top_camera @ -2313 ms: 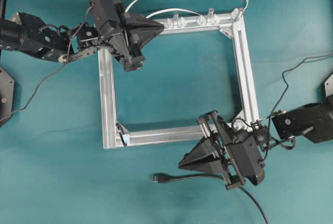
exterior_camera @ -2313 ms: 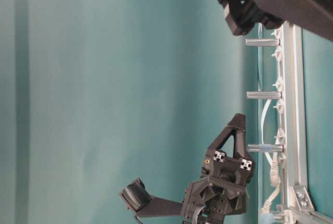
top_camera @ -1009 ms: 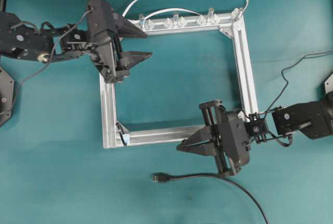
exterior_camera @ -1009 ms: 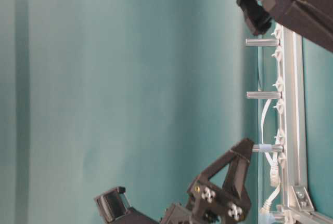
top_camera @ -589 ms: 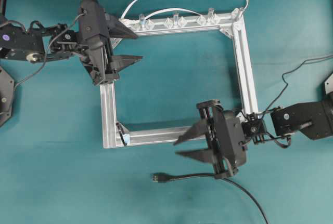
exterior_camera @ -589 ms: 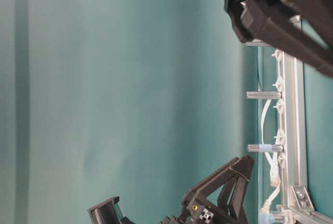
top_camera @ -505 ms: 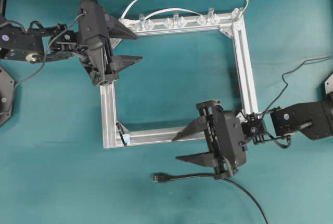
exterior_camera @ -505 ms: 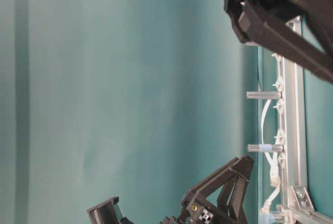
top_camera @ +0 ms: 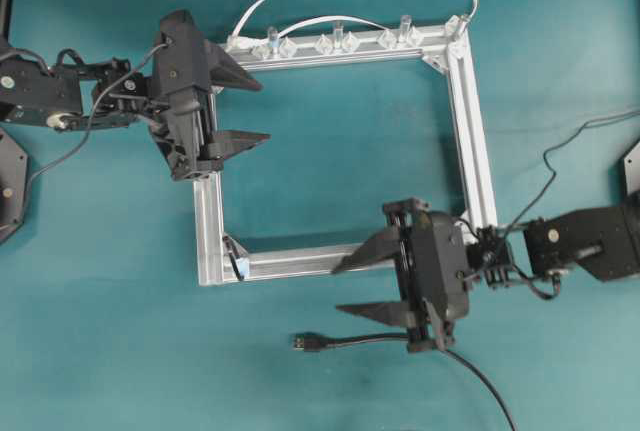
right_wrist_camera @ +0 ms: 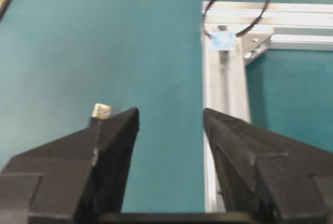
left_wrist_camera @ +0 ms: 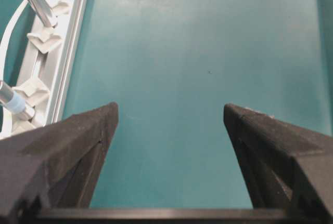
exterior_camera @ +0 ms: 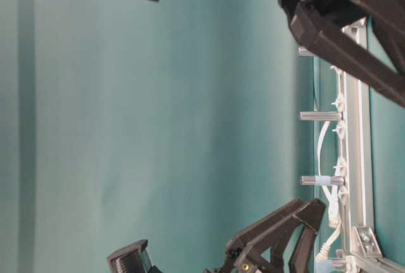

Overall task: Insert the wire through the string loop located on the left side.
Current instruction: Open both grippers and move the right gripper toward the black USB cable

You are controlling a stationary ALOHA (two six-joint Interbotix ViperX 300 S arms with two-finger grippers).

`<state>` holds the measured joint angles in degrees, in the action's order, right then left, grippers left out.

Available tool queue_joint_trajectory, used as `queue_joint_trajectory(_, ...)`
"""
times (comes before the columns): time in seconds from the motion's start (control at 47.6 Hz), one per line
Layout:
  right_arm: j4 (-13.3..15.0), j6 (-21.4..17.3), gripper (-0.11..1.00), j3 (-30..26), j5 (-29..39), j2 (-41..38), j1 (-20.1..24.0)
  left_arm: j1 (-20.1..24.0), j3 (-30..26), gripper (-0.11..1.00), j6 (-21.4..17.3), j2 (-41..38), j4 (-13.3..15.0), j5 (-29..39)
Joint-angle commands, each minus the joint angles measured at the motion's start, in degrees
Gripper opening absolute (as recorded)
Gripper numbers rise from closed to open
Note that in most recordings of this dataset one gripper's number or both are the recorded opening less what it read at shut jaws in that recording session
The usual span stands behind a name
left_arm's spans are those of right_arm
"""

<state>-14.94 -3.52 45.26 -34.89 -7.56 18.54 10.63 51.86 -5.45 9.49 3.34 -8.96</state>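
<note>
Square silver aluminium frame on a teal cloth-covered table, both grippers empty.

The wire, a long thin black cable with a small rectangular plug, lies loose on the cloth near the frame's near rail, just beside the right gripper, whose jaws stand apart. The thin dark string loop with its pale blue base sits at the frame's near-left corner. The left gripper gapes wide over the far-left corner.
</note>
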Motion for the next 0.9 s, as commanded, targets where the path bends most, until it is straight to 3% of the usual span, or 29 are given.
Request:
queue_joint_trajectory(0.0, -1.8, 0.2, 0.58, -0.8, 0.4, 1.7, 1.6, -0.2, -0.6, 0.89, 0.2, 1.7, -0.1, 0.4)
queue_joint_trajectory(0.21, -4.6, 3.3, 0.58, -1.2, 2.0, 1.7, 3.7, -0.2, -0.3, 0.89, 2.2, 1.9, -0.1, 0.5)
queue_joint_trajectory(0.442, -12.8, 9.7, 0.58, -3.0, 2.8, 1.1, 4.7, -0.1, 0.6, 0.89, 6.2, 2.0, 0.0, 0.6)
queue_joint_trajectory(0.673, -21.8, 16.9, 0.58, -4.6, 2.5, 0.5, 6.4, -0.1, 3.2, 0.89, 7.0, 3.9, -0.1, 0.6)
queue_joint_trajectory(0.883, -25.5, 19.9, 0.58, -5.4, 2.3, -0.8, 7.6, -0.2, 5.5, 0.89, 6.9, 6.2, -0.1, 0.6)
